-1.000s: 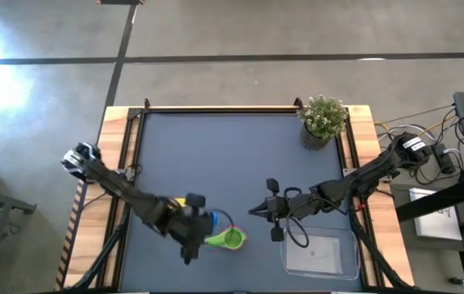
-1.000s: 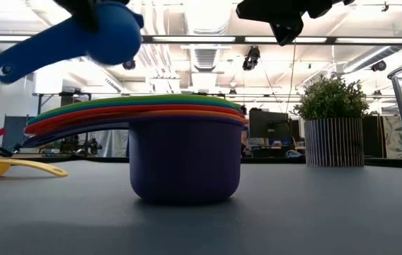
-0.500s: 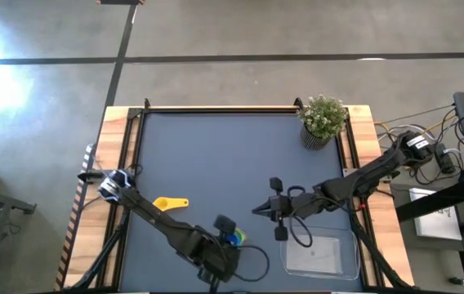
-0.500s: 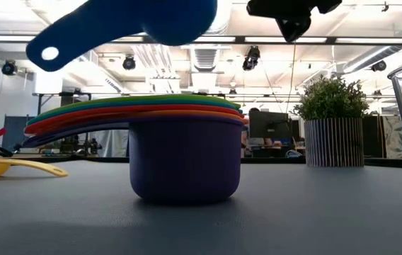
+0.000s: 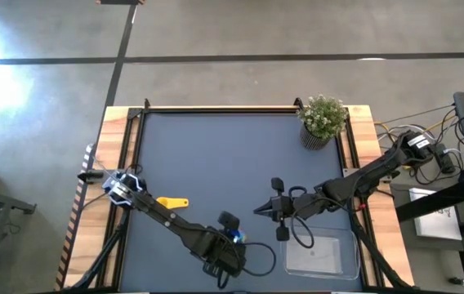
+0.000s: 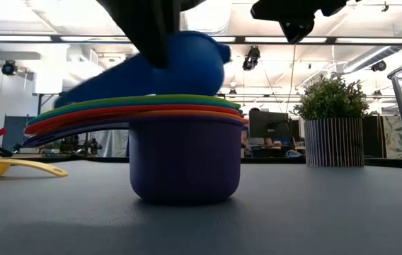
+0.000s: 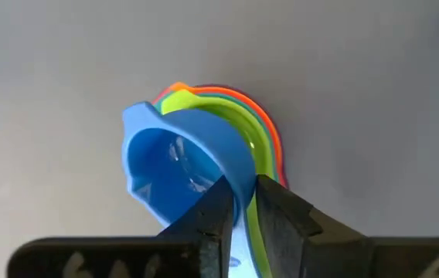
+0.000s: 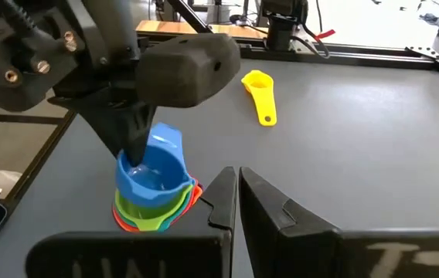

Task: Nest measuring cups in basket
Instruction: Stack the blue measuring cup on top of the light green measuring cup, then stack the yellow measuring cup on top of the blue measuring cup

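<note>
Your left gripper is clamped on the rim of the blue cup, holding it right over the stack of nested cups near the table's front edge, and the low view shows the blue bowl just at the green top layer, tilted rather than level. That tilt is your first risk: if you let go now, the cup could seat crooked or roll off the stack, because its bowl isn't squared into the green one. The second is the grip itself; the fingers pinch a thin wall near the handle side, so pushing down hard could shove the whole stack across the table or tip it, since nothing holds it. Watch the size order too: if the blue cup is bigger than the green opening, it will perch on top instead of nesting, though you can't judge that from here. The yellow cup lies alone, well apart to the left. The basket sits at the front right, holding no cups, so the stack has yet to travel there and a loose top cup could fall off. Your right gripper hovers near the basket, fingers nearly together and holding nothing.
</note>
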Controlling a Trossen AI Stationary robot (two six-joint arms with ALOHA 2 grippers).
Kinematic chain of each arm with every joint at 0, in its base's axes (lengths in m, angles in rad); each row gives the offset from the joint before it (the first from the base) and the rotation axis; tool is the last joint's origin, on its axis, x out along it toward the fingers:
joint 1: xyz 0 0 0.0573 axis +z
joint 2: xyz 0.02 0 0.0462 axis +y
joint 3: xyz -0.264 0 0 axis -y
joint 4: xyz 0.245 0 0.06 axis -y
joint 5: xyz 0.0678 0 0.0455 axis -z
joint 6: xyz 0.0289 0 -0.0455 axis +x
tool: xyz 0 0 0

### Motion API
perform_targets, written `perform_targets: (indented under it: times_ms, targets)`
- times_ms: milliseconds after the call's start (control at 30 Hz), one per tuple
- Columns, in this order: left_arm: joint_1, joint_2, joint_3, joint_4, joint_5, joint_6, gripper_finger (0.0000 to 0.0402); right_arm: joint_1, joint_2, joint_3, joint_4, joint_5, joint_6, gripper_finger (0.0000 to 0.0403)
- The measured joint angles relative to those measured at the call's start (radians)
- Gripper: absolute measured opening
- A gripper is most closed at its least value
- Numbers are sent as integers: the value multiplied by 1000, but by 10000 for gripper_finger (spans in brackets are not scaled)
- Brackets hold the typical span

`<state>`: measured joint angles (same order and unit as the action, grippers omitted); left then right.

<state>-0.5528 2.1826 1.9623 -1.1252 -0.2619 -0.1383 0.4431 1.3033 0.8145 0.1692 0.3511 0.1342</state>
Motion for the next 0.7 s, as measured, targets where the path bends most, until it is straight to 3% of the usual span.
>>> perform_targets:
  times_ms: [200,400,533,700]
  targets:
    - [10,-1,-2,1,18,-9,70,0,0,-1,0,0,-3,9]
    - [11,-12,0,-41,37,-27,142,0,0,-6,0,0,-3,9]
    - [11,-64,-12,-146,-36,-61,182,0,0,-10,0,0,-3,9]
    - [24,-243,-216,-45,-111,-82,200,0,0,-11,0,0,-3,9]
